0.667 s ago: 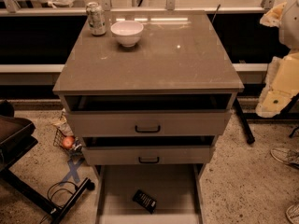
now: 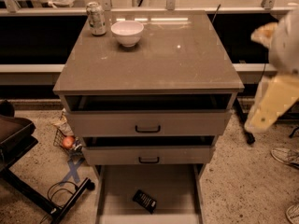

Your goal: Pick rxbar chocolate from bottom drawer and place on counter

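The rxbar chocolate [image 2: 144, 201], a small dark wrapped bar with pale print, lies tilted on the floor of the bottom drawer [image 2: 173, 185], near its front. That pale drawer is pulled out below the two upper drawers. The counter [image 2: 159, 55] is the glossy grey-brown top of the cabinet. My gripper [image 2: 261, 118] hangs at the right edge of the view, a blurred pale and yellowish shape beside the cabinet's right side. It is above floor level and well apart from the bar, and nothing shows in it.
A silver can [image 2: 96, 18] and a white bowl [image 2: 127, 33] stand at the counter's back left. The two upper drawers [image 2: 147, 123] with black handles are slightly out. A dark chair base [image 2: 28, 171], cables and a small wire basket [image 2: 67, 141] lie left; shoes [image 2: 285, 157] show right.
My arm and gripper have shifted a little down and left, towards the cabinet's right side. The bar and the drawers have not moved.
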You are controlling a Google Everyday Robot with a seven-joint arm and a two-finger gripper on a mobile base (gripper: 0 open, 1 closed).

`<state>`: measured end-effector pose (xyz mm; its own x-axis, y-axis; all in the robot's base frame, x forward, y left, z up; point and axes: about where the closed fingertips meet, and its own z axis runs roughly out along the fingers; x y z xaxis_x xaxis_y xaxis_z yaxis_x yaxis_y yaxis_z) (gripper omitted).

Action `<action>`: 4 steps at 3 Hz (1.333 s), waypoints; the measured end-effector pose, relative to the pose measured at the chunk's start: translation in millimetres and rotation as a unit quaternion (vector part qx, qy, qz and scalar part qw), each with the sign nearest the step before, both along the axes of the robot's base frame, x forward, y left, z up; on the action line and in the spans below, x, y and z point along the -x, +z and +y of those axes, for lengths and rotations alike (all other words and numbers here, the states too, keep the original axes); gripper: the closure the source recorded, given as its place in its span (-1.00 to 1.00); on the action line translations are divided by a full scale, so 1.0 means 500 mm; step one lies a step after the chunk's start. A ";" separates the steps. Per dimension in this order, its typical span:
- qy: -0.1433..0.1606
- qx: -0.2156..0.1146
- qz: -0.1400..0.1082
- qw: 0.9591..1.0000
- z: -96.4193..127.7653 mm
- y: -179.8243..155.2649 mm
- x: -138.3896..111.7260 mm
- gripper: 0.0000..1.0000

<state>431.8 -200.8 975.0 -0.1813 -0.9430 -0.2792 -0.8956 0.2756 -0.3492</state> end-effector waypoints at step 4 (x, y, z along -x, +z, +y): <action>-0.006 -0.165 -0.041 0.985 0.005 -0.354 0.016 -1.00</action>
<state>423.9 -198.0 797.8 -0.1558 -0.7966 -0.5841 -0.8644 0.3961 -0.3097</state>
